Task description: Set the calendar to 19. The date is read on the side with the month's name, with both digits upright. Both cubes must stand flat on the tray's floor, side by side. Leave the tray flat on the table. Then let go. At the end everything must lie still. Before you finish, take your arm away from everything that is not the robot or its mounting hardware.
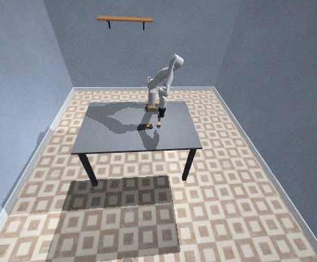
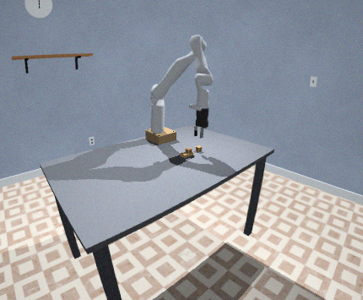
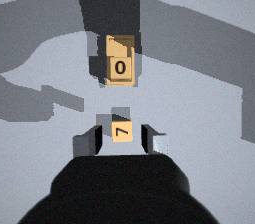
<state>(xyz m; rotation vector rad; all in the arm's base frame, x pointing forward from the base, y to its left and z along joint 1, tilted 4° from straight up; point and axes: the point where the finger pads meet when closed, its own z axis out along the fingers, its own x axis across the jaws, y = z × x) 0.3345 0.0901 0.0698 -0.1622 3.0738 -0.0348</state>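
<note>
A tan calendar tray (image 2: 186, 155) (image 3: 117, 47) stands on the table. One cube (image 2: 188, 150) (image 3: 120, 68) sits in the tray's near end in the wrist view, with a 0 on its top face; the other end holds no cube. A second cube (image 1: 158, 125) (image 2: 198, 149) (image 3: 121, 131) lies on the table outside the tray, apart from it, with a 7 turned sideways on its top face. My gripper (image 1: 159, 119) (image 2: 198, 134) (image 3: 121, 134) is open and empty, above this loose cube. The tray side with the month's name and the cubes' side digits cannot be read.
The arm's tan base block (image 1: 152, 108) (image 2: 161, 136) stands at the back of the dark grey table (image 1: 105, 138) (image 2: 108, 203). Shadows of the arm fall across the table top. A wooden shelf (image 1: 124, 19) (image 2: 52, 57) hangs on the wall, well away from the arm.
</note>
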